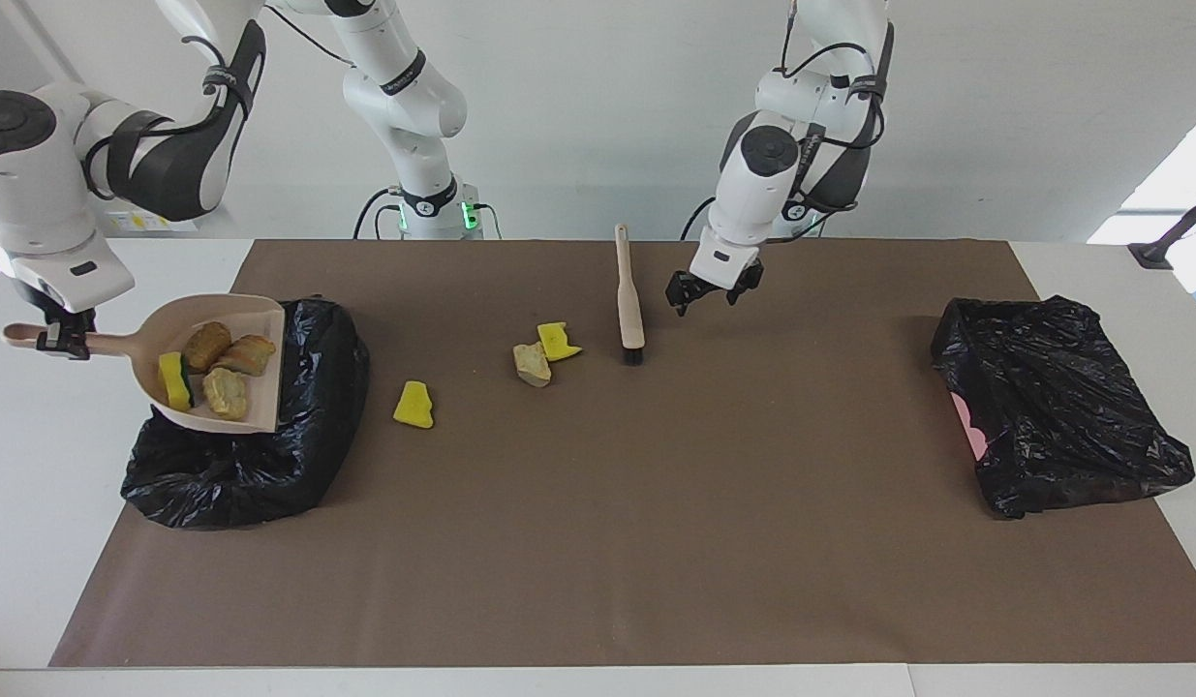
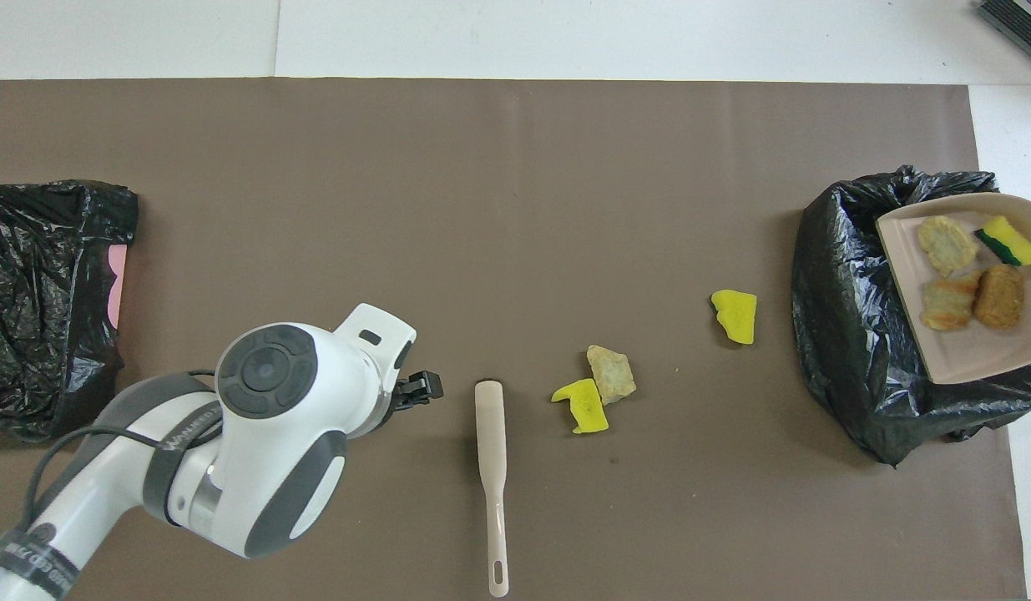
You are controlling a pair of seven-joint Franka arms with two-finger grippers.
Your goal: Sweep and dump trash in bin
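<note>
The right gripper, at the left edge of the facing view, is clamped on the handle of the pale dustpan, holding it tilted over the black-bagged bin below it. In the pan lie four pieces of the trash: a green-edged yellow sponge and three brown bread-like lumps.

The left gripper, upper centre of the facing view, hangs with fingers spread and nothing in them, just beside the brush, which lies flat on the brown mat with its bristle end toward the bottom of that view.

Three more pieces of trash rest on the mat in the middle of the frame: a yellow sponge piece touching a tan lump, near the brush bristles, and a lone yellow piece between that pair and the bin.

At the right side of the facing view sits a second black bag, a bit of pink showing at its edge
</note>
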